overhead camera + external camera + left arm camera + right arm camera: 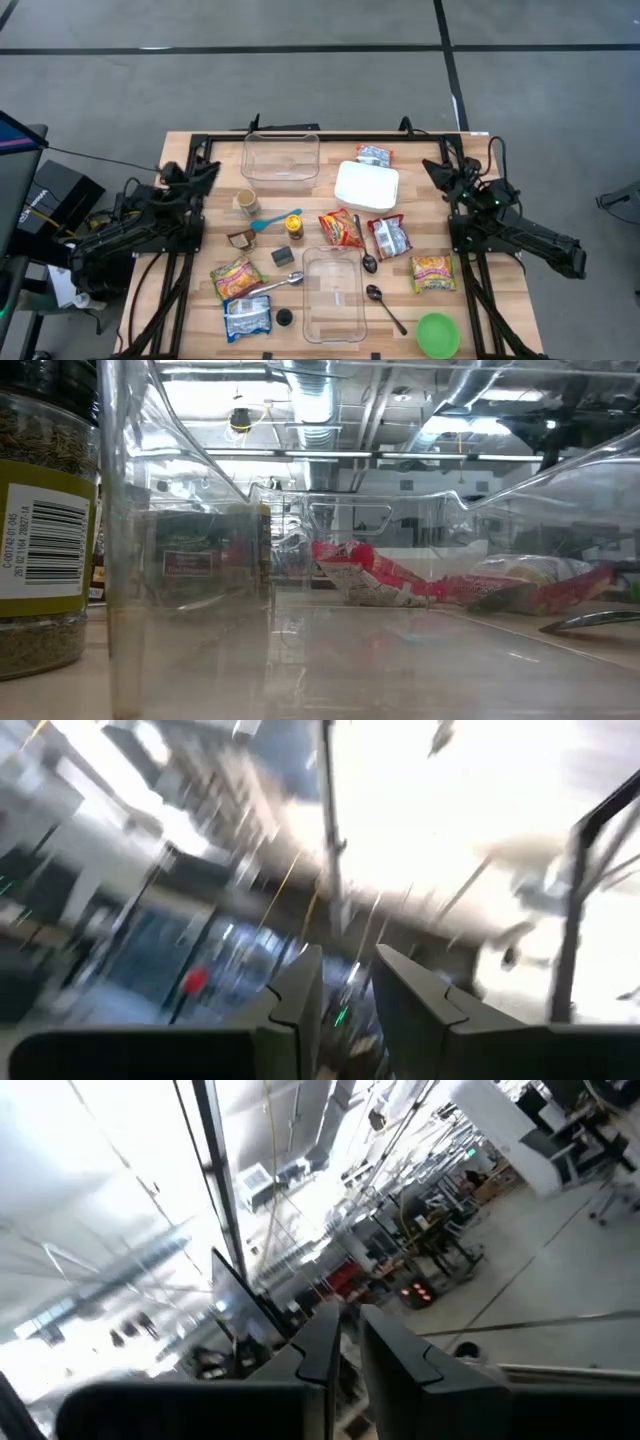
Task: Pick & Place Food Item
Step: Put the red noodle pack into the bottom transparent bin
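6 flat food packets lie on the wooden table [200, 150], all lying flat and none held. A red-yellow noodle packet [342, 228] sits at centre, with a silver-red packet [389, 237] beside it. Another silver-red packet [374, 155] lies at the far edge of the white lidded box [366, 186]. A yellow packet [433, 272] lies right, a second yellow packet [236, 279] left, with a blue-silver packet [246, 318] just below it.
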{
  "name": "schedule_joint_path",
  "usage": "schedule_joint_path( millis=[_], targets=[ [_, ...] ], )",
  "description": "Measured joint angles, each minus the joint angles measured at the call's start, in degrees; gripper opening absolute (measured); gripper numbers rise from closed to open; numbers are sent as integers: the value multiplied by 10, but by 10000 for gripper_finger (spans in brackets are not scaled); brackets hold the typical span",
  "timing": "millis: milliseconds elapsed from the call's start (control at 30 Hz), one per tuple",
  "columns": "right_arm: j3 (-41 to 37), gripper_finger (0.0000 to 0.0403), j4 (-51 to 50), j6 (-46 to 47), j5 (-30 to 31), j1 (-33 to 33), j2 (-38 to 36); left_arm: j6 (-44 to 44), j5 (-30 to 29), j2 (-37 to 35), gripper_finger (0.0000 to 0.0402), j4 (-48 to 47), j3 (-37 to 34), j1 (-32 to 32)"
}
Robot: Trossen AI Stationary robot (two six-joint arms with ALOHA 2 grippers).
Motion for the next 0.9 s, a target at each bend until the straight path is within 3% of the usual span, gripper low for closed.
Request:
schedule_joint_path(
  millis=[267,433,633,900],
  targets=[
    [0,38,-9,93,0,0,0,-2,-2,0,85,155,0,0],
    [8,33,-43,95,-4,0,0,-2,-2,0,85,159,0,0],
    [62,4,-164,53,-5,0,0,-2,-2,26,85,159,0,0],
    [160,1,-318,11,-5,0,12,-7,-2,84,85,160,0,0]
  ],
)
